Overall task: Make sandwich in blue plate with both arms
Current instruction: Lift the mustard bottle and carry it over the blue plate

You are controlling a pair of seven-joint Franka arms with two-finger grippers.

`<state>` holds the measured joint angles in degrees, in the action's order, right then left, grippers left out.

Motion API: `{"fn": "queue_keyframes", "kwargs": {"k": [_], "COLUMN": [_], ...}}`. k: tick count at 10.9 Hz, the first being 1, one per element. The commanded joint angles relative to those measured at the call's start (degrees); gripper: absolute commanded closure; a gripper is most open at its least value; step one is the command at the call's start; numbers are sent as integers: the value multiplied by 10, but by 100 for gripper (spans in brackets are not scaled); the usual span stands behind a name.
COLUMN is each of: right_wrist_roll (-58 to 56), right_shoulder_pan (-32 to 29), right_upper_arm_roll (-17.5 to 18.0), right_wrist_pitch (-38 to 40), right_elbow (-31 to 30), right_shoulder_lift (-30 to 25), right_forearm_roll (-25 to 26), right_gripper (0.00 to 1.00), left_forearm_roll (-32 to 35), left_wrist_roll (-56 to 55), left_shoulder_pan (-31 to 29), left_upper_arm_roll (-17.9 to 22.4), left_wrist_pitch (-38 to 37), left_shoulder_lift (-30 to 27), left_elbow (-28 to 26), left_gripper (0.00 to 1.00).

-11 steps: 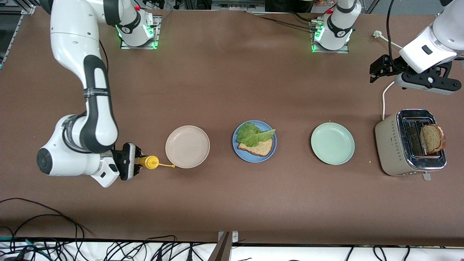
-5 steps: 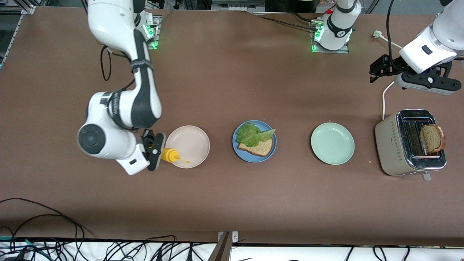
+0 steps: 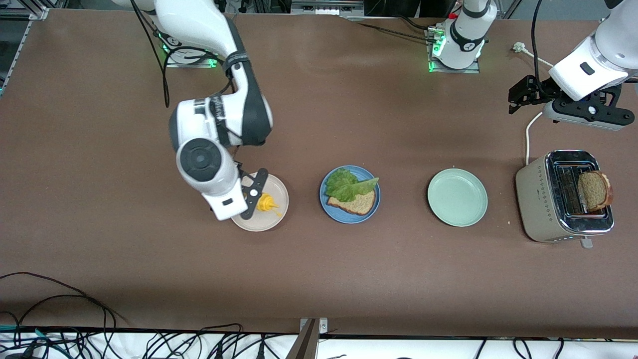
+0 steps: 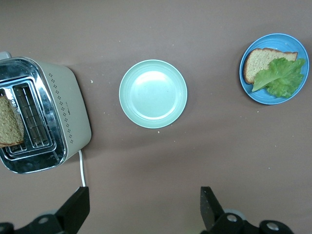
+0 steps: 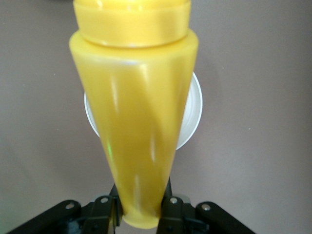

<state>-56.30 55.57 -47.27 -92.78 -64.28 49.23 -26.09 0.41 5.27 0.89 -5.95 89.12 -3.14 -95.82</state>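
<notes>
Bench point(image 3: 319, 279): plain brown, cables along its near edge.
Toaster point(image 3: 558, 199): toward the left arm's end, a bread slice point(image 3: 594, 190) standing in a slot; no writing readable.
Right pincer point(image 3: 255, 198): over the cream plate point(image 3: 279, 212), clamped on a yellow bottle point(image 3: 266, 203).
Left pincer point(image 4: 141, 209): waits, spread wide, above the bench near the toaster.
Blue plate point(image 3: 325, 207): mid-bench, holding bread point(image 3: 359, 203) partly hidden under lettuce point(image 3: 346, 184).
Green plate point(image 3: 457, 197): between blue plate and toaster.

Brown table point(image 3: 319, 279) fills room view; black cables point(image 3: 149, 344) tangled along its camera-side edge
</notes>
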Motion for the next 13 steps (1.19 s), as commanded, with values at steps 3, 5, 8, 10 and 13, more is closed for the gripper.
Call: {"fn": "queue_keyframes", "kwargs": {"k": [3, 5, 8, 10, 13], "right_wrist_roll": [106, 137, 181, 206, 211], "right_shoulder_pan": [151, 200, 254, 261, 265], "right_upper_arm_roll": [-110, -140, -172, -171, -169], "right_wrist_pitch": [14, 13, 11, 13, 9], "right_elbow": [18, 19, 25, 51, 52], "right_shoulder_lift": [80, 118, 180, 217, 232], "right_forearm_roll": [27, 28, 31, 71, 98], "right_gripper": [100, 100, 100, 100, 100], "left_forearm_roll": [13, 13, 13, 13, 13], "left_wrist_roll": [-3, -3, -3, -3, -3], "left_shoulder_pan": [2, 2, 2, 2, 2], "left_upper_arm_roll": [1, 1, 1, 1, 1], "left_wrist_pitch": [3, 3, 3, 3, 3], "left_shoulder_lift": [-4, -4, -4, -4, -4], "left_elbow": [-2, -2, -2, -2, -2], "left_gripper": [0, 0, 0, 0, 0]}}
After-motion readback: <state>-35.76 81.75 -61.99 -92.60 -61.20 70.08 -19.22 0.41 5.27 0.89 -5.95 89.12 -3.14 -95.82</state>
